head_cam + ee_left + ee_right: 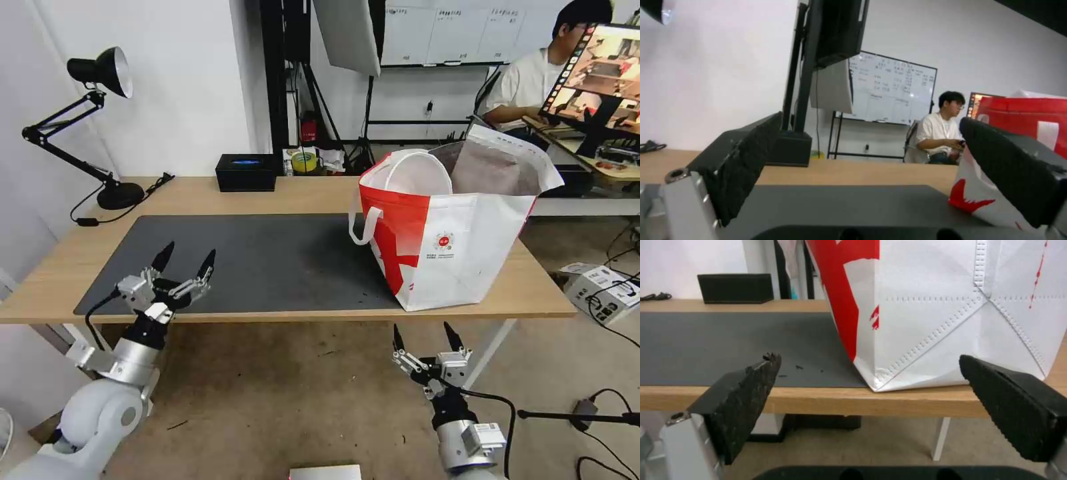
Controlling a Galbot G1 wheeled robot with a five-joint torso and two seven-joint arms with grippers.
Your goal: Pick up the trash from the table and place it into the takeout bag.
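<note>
Two grippers, both with fingers spread apart and holding nothing. Left gripper (185,261) hovers well above the near left part of the dark grey mat (267,257) on the table (200,193). Right gripper (427,335) is just in front of the table's front edge, off the tabletop — its wrist view faces the base of the takeout bag (460,243). That bag stands upright and open at the table's right end, partly on the mat. Behind the mat sit a black box (246,172) and, far left, a desk lamp (93,120).
</note>
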